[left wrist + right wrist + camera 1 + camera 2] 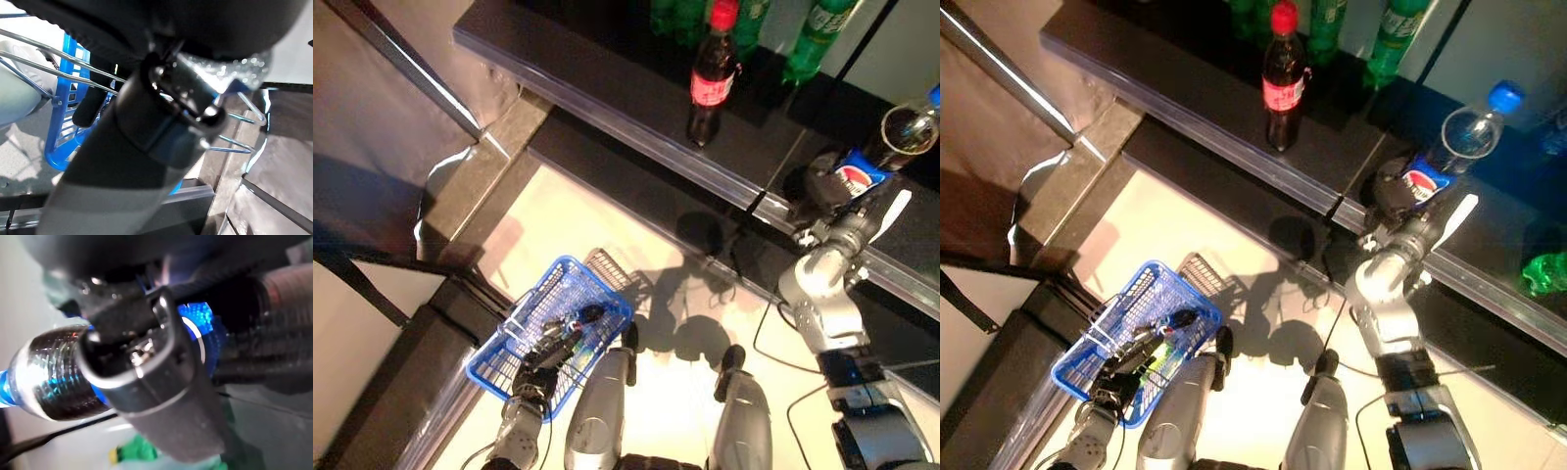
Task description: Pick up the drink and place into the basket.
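Note:
The drink is a dark cola bottle [1461,135] with a blue cap and a blue label, at the right of the dark shelf [607,108]. My right hand [1393,196] is curled round its lower part, at the label. In the right wrist view the thumb [156,382] lies across the bottle [49,372]. The bottle leans away from me; I cannot tell whether its base touches the shelf. My left hand [548,354] is shut on the thin wire handles [49,54] of the blue basket [494,367], which hangs low at the left, off the floor.
A red-capped cola bottle [713,78] stands near the shelf's front edge, left of my right hand. Green bottles [818,34] stand behind it, and another green bottle [1547,269] lies at the far right. A dark cabinet [401,392] is beside the basket.

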Available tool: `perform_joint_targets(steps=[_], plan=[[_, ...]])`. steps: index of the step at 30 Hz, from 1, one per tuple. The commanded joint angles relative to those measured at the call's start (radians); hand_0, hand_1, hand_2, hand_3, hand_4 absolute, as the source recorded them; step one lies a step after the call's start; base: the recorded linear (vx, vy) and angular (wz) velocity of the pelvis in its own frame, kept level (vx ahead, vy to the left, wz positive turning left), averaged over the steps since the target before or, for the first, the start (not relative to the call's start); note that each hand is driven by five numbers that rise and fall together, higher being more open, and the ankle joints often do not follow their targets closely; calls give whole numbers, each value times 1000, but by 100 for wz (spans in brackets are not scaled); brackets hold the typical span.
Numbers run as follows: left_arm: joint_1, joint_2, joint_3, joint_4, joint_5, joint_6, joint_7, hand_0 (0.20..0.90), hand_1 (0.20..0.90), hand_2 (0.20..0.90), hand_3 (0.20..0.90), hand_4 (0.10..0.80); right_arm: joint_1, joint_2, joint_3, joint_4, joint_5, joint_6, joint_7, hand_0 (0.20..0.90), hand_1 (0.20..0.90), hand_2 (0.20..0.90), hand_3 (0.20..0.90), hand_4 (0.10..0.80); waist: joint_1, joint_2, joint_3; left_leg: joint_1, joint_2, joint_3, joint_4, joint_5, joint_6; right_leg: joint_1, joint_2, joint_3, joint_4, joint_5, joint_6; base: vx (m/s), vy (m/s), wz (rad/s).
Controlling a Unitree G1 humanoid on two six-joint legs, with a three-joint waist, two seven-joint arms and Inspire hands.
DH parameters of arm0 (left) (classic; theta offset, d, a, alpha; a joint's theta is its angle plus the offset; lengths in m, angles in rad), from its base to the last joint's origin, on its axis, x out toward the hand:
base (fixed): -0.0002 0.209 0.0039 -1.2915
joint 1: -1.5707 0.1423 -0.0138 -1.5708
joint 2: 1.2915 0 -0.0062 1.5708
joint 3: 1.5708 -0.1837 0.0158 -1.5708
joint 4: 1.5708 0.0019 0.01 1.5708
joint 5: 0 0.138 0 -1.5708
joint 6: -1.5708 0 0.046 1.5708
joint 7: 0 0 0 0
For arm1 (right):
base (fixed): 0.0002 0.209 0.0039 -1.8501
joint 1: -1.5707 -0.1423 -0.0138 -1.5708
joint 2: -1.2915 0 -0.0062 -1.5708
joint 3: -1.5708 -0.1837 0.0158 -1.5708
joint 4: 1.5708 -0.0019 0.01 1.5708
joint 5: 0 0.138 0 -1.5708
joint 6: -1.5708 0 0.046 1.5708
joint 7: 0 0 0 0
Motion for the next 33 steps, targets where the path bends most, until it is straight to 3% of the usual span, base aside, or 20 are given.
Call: perform_joint_targets(steps=[1, 14, 21, 33], plan=[[46, 8, 65, -270, 22, -130, -125, 300, 300, 300, 200, 100, -86, -104, -94, -314, -173, -114, 98, 300, 300, 300, 200, 100, -31, 13, -49, 82, 3, -50, -21, 16, -17, 62, 40, -33, 96, -69, -96, 22, 34, -2], [105, -12, 119, -299, 23, -141, -146, 300, 300, 300, 200, 100, 123, -97, -52, -538, -78, -168, 403, 300, 300, 300, 200, 100, -65, 6, -163, 186, 41, -18, -107, 60, -50, 157, 72, -32, 49, -92, -104, 25, 0, -3], [134, -3, 116, -370, 24, -143, -204, 300, 300, 300, 200, 100, 179, -92, 64, -612, 55, -114, 608, 300, 300, 300, 200, 100, -55, 6, -237, 252, 54, -13, -191, 88, -68, 226, 94, -45, -21, -92, -97, 31, -4, 1], [170, 51, 69, -617, 65, -141, -267, 300, 300, 300, 200, 100, 146, -61, 242, -613, 110, -39, 668, 300, 300, 300, 200, 100, 19, 4, -263, 268, 40, -70, -221, 92, -71, 281, 91, -95, -72, -83, -95, -15, -17, 11]])
